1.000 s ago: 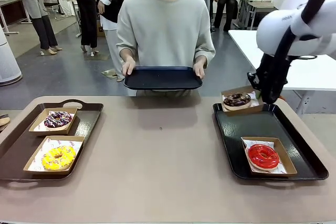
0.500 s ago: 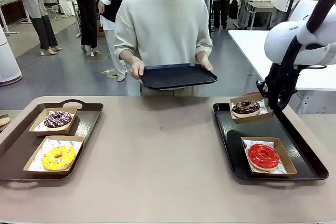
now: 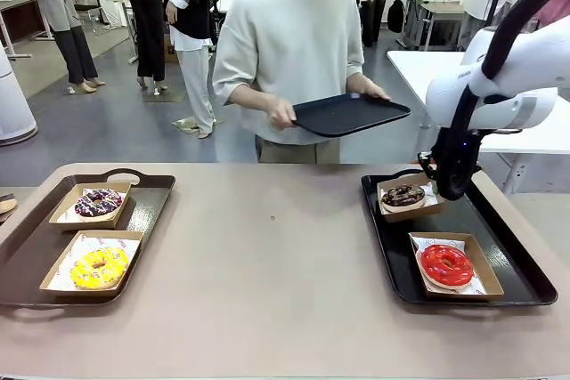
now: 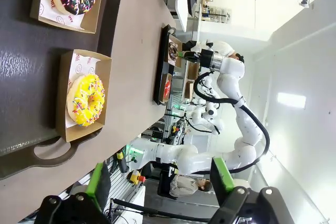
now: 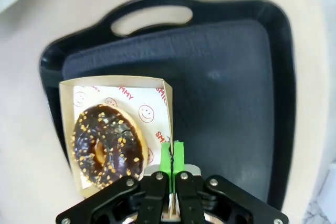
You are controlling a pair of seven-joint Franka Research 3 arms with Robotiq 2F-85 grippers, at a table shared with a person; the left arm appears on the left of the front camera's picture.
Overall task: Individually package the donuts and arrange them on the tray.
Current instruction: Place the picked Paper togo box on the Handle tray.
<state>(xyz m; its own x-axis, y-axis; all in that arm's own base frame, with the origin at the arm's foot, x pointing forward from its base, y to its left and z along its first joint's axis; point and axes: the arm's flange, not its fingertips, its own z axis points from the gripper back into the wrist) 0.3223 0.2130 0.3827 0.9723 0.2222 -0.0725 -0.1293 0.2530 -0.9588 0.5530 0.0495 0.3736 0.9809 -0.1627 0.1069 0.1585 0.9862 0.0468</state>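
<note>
left tray (image 3: 151, 198) unchanged: purple donut (image 3: 98, 203) far, yellow donut (image 3: 99, 267) near. left gripper (image 4: 160, 182) spread, idle. person's spare tray (image 3: 350, 114) has swung right. right gripper (image 5: 171, 156) pinching the box (image 5: 167, 88) wall, has brought the chocolate donut (image 3: 403, 195) down onto the right tray (image 3: 463, 215), far of the red donut (image 3: 446, 264). release next, likely.

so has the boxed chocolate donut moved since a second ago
Yes. The chocolate donut, in its box pinched by the right claw, now sits lower, inside the black tray's far end.
</note>
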